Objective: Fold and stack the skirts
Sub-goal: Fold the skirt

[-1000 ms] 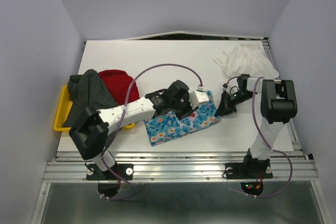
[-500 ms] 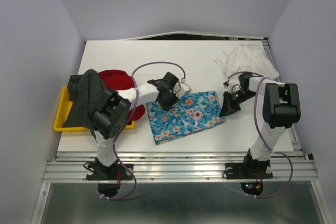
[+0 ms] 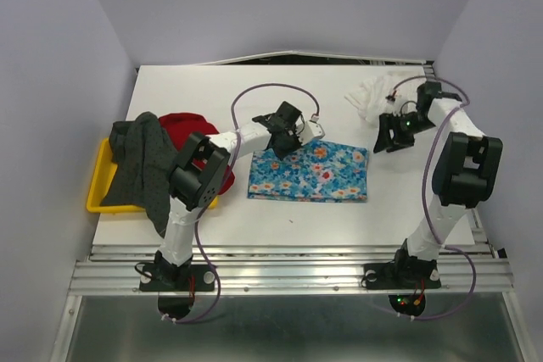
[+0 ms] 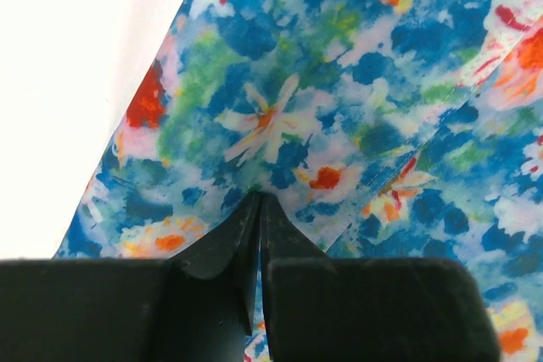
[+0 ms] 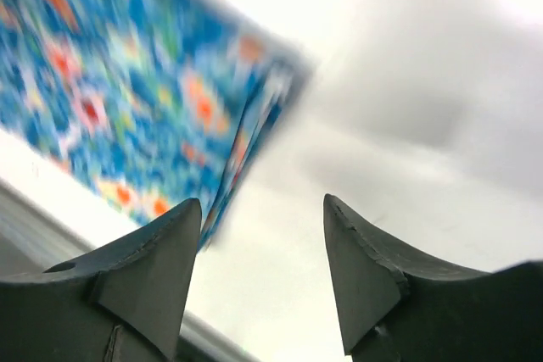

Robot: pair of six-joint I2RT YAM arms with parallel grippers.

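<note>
On the white table (image 3: 254, 91), the blue floral skirt (image 3: 314, 174) lies flat under the closed left gripper (image 3: 284, 142). The right gripper (image 3: 386, 137) is held spread beside the white skirt (image 3: 372, 95).

Floral skirt (image 3: 309, 173): thin cloth; tray (image 3: 96, 186): smooth plastic

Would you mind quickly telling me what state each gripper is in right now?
Left gripper: closed, touching the top of the blue floral skirt.
Right gripper: open, holding nothing.
</note>
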